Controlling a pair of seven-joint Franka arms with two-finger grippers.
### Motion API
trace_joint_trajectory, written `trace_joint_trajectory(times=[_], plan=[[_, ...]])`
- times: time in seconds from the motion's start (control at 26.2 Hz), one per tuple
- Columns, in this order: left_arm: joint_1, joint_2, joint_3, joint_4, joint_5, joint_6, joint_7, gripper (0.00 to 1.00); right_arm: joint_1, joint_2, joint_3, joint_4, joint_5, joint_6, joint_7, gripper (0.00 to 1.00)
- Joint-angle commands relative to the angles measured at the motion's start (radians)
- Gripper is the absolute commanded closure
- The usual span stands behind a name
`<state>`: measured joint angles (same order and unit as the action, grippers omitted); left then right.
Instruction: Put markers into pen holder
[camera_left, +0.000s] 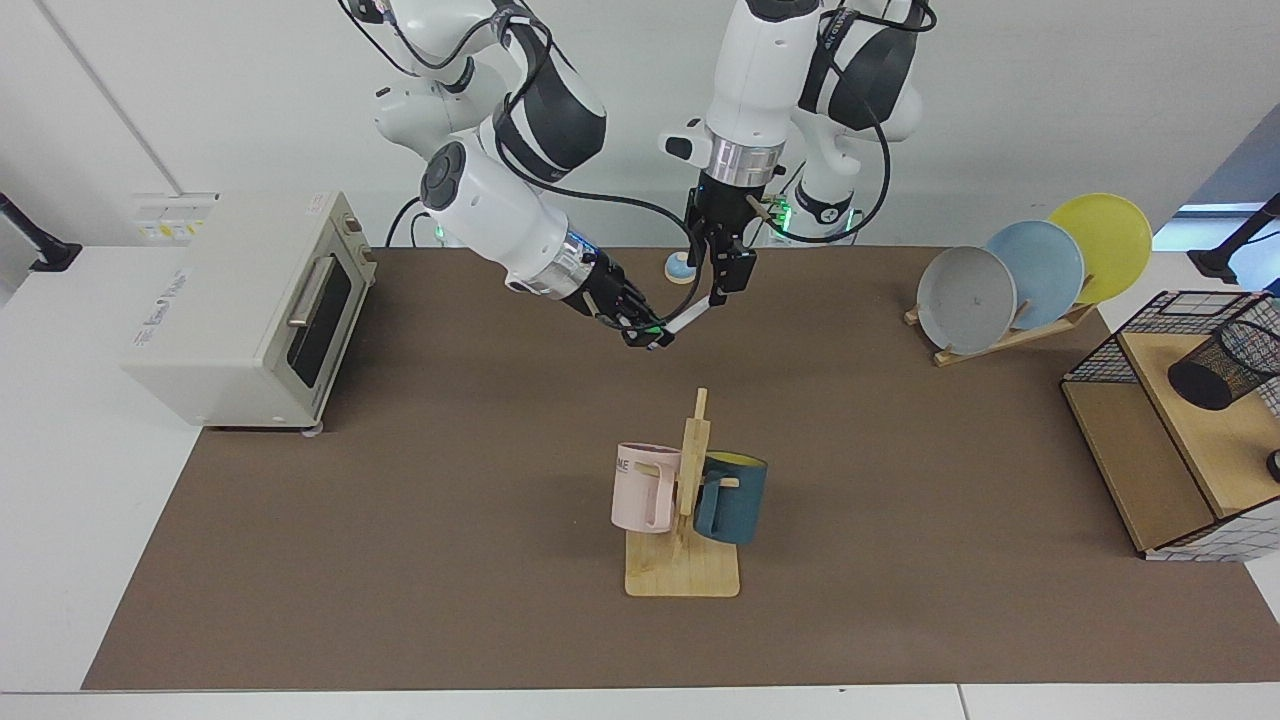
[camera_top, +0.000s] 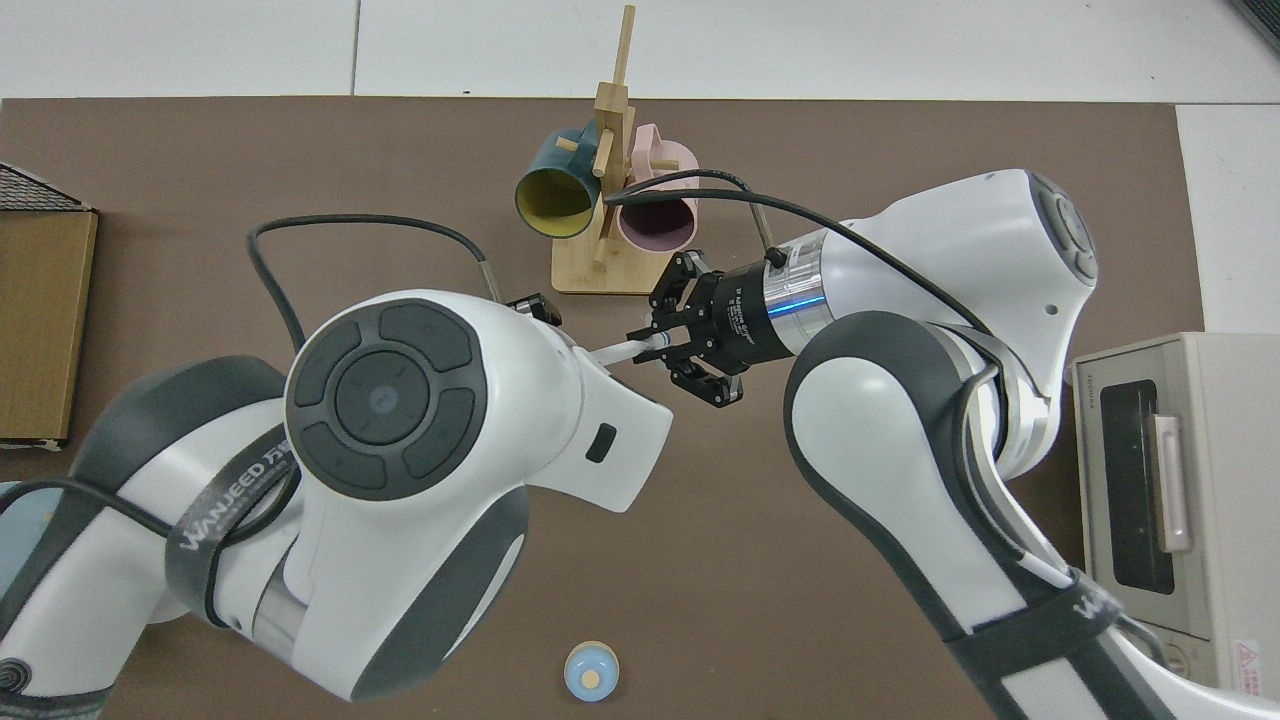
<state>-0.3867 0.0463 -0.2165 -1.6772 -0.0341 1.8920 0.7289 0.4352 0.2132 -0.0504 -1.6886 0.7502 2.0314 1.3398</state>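
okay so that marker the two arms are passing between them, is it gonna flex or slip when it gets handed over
Probably stiff: the marker stays straight though the right gripper pinches only one end. Its slim, smooth-looking barrel could twist or slip. The left gripper is at its far end.

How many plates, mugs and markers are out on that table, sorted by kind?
Plates: 3, grey, blue and yellow, in a wooden rack.
Mugs: 2, pink and teal, on a wooden stand.
Markers: 1, held above the table between the two arms.
Total: 6
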Motion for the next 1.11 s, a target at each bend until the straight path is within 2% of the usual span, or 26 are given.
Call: trace_joint_trajectory(times=[0.0,0.11,0.61,0.65,0.69,0.8,0.99,1.07], plan=[[-0.001,-0.002,0.006,-0.007,0.0,0.022,0.026,0.81,-0.015,-0.04,0.001,-0.026,-0.009,-0.031,-0.027,1.0],[0.0,-0.002,0.006,-0.007,0.0,0.019,0.026,1.0,-0.015,-0.046,0.003,-0.031,-0.015,-0.031,-0.027,1.0],[0.006,-0.002,0.009,-0.007,0.0,0.004,0.021,1.0,-0.015,-0.049,0.0,-0.042,-0.018,-0.031,-0.039,1.0],[0.006,-0.002,0.011,-0.007,0.0,0.002,0.021,1.0,-0.015,-0.052,-0.002,-0.045,-0.018,-0.03,-0.036,0.67],[0.006,-0.002,0.014,-0.007,0.0,-0.001,0.021,1.0,-0.013,-0.055,-0.002,-0.052,-0.02,-0.03,-0.03,0.01],[0.012,-0.003,0.019,-0.007,0.0,-0.028,0.021,1.0,-0.012,-0.067,0.0,-0.062,-0.078,-0.028,-0.036,0.0],[0.067,-0.006,0.02,0.002,0.0,-0.109,0.03,1.0,-0.019,-0.071,-0.005,-0.062,-0.161,-0.039,-0.047,0.0],[0.097,-0.014,0.02,0.005,0.002,-0.154,0.055,1.0,-0.041,-0.071,-0.003,-0.062,-0.218,-0.051,-0.085,0.0]])
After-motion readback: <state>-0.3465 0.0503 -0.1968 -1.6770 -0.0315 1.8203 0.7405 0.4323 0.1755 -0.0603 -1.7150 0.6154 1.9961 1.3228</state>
